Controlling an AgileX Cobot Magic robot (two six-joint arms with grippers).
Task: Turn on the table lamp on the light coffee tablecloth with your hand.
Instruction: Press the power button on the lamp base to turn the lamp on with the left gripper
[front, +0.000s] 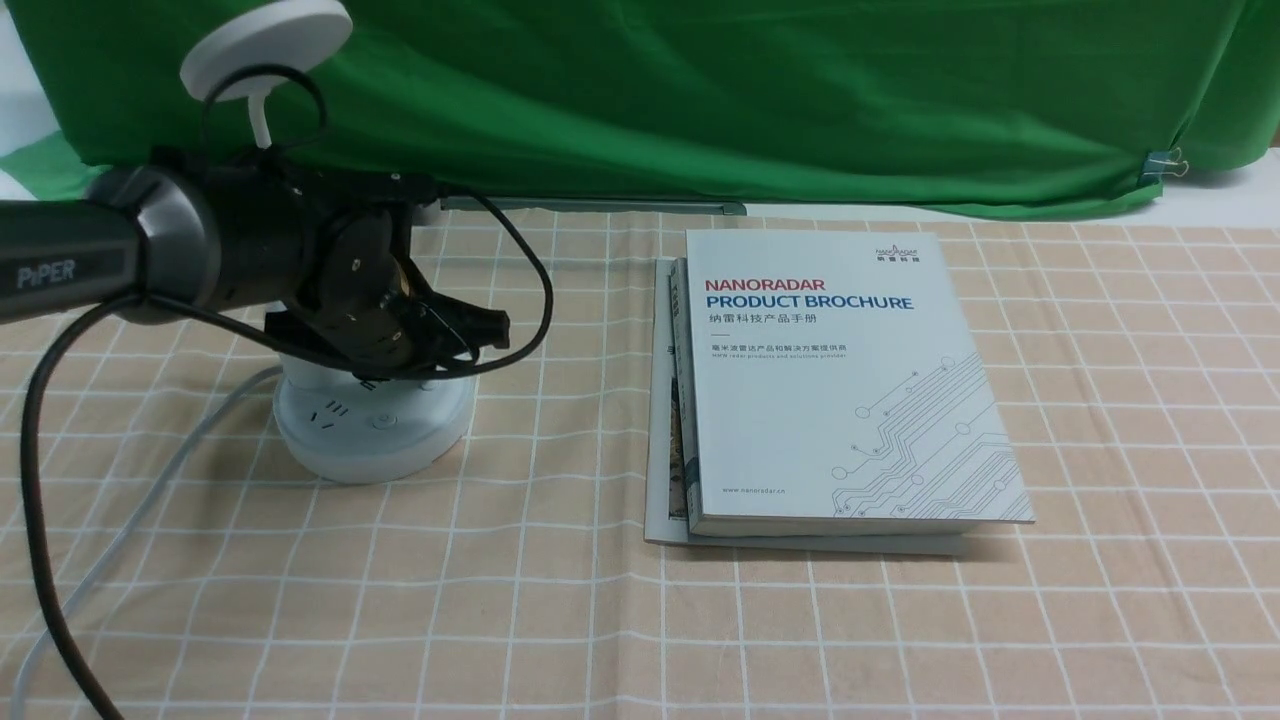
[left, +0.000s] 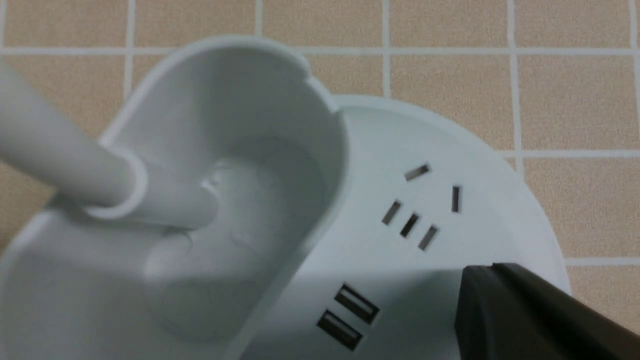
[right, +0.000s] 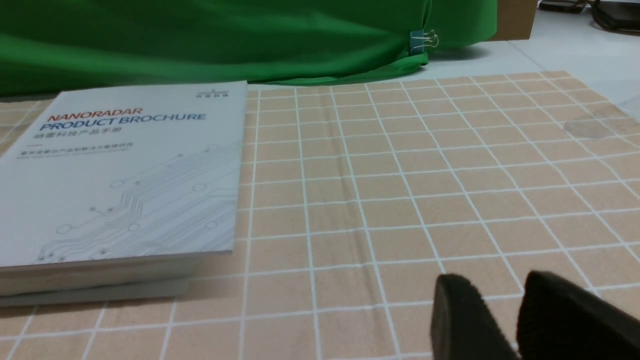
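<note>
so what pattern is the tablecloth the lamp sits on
The tablecloth is beige-tan with a grid of thin white lines; the front view shows it best.

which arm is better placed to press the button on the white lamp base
Left: its black fingers hover right over the white plastic table lamp's round base, beside the sockets. The right arm's fingers are over beige checked tablecloth, past the white brochure.

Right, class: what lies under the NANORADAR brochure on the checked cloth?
Under the brochure lie other flat booklets. Only their left and near edges stick out. Their covers are hidden, so what they are cannot be told, and the tablecloth beneath the stack is covered.
</note>
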